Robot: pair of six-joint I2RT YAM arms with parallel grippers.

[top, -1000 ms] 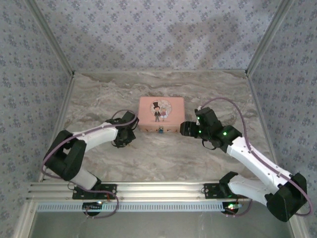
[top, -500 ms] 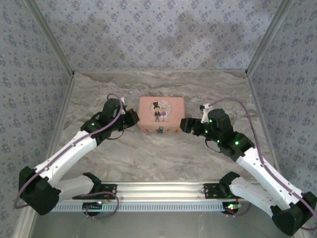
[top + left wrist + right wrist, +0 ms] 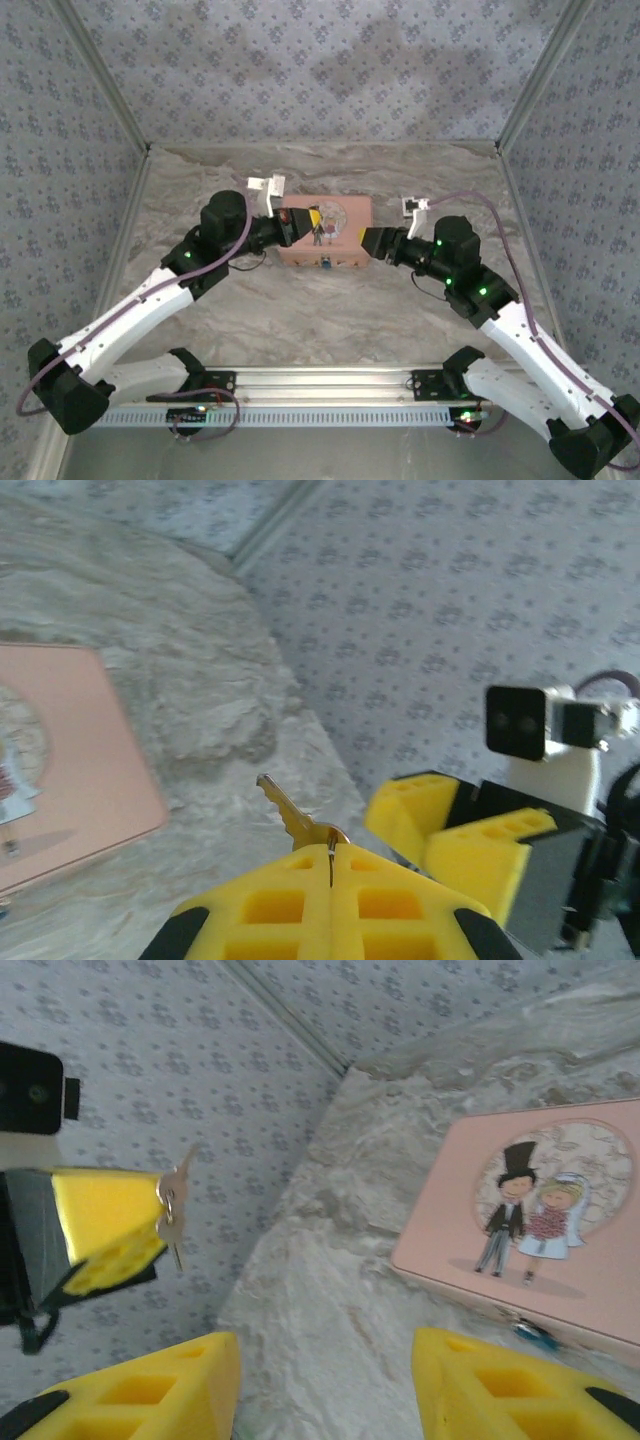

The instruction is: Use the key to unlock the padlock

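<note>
My left gripper (image 3: 330,852) is shut on the brass key (image 3: 287,812), whose blade sticks up and to the left past the yellow fingertips. From above, the left gripper (image 3: 303,222) hovers over the left end of the pink tin box (image 3: 335,235). The small blue padlock (image 3: 326,265) hangs on the box's front face. In the right wrist view the padlock (image 3: 537,1335) sits below the box's (image 3: 520,1210) edge, and the key (image 3: 172,1208) dangles on a ring from the left gripper's yellow fingers. My right gripper (image 3: 325,1390) stands open at the box's right end, holding nothing.
The marble-patterned tabletop (image 3: 330,310) is fenced by patterned walls (image 3: 320,70) at the back and both sides. An aluminium rail (image 3: 320,380) runs along the near edge by the arm bases. The right gripper's yellow fingers (image 3: 450,830) sit close to the left gripper.
The left arm has risen from the table left of the box and swung the key up over the box's left end. The right gripper has shifted slightly back and its jaws have narrowed.
</note>
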